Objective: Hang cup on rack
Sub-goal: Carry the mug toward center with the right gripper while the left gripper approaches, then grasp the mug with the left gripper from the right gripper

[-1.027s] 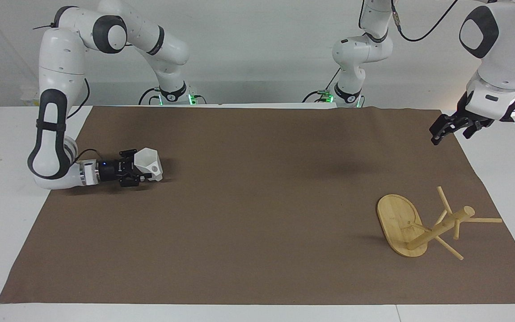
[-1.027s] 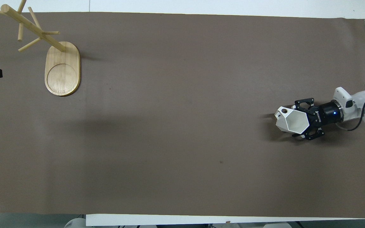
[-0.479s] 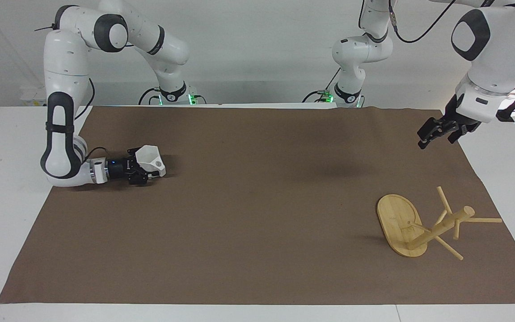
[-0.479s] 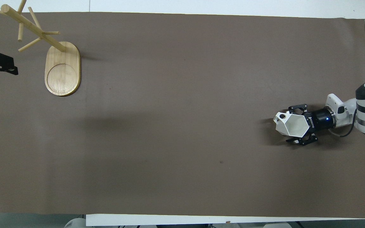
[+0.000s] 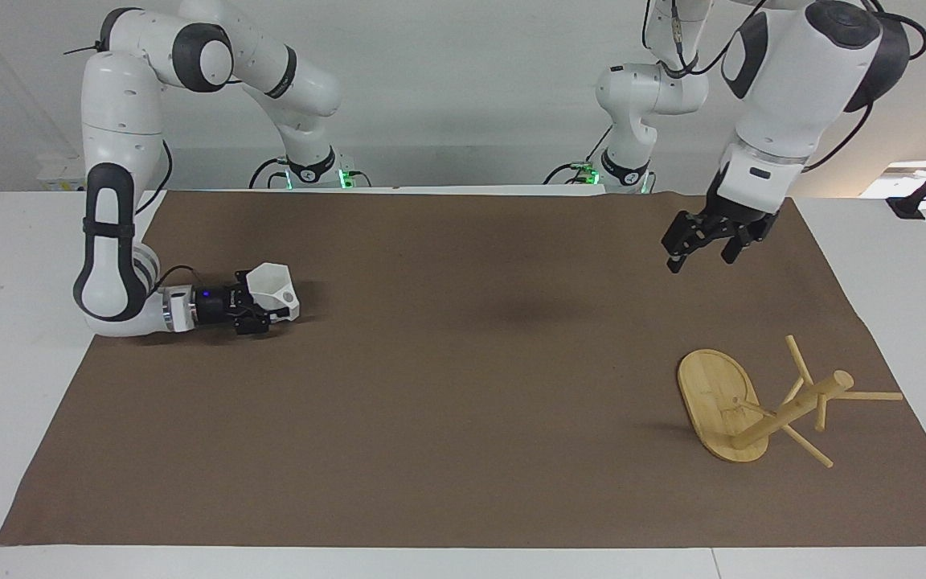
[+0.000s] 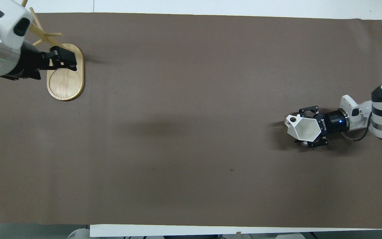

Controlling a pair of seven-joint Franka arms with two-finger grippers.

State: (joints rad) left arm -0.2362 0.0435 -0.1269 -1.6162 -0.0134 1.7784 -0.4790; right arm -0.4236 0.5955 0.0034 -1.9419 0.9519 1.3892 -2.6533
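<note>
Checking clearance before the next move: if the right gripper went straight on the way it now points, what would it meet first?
Nothing past the cup that the right gripper already holds: only bare brown mat lies ahead. The rack seems off that line, though depth is uncertain.

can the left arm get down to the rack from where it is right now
Probably yes. The left gripper hangs in the air near the rack, with only bare brown mat around it. The right gripper holds the cup at the right arm's end.
</note>
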